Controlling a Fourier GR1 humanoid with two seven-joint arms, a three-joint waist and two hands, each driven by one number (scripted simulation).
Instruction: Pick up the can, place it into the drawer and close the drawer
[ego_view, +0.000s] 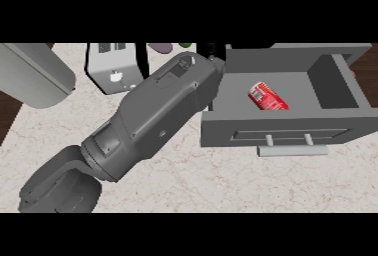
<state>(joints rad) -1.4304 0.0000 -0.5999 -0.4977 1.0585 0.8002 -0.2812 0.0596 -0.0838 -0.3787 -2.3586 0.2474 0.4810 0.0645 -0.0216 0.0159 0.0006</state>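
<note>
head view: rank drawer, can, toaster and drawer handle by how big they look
1. drawer
2. toaster, though its top is cut off by the view's edge
3. handle
4. can; handle and can look close, so their order is unsure.

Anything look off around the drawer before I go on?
Nothing damaged or spilled. The red can lies on its side, slanted, inside the open drawer. A grey forearm stretches toward the drawer's left wall; its hand is hidden.
</note>
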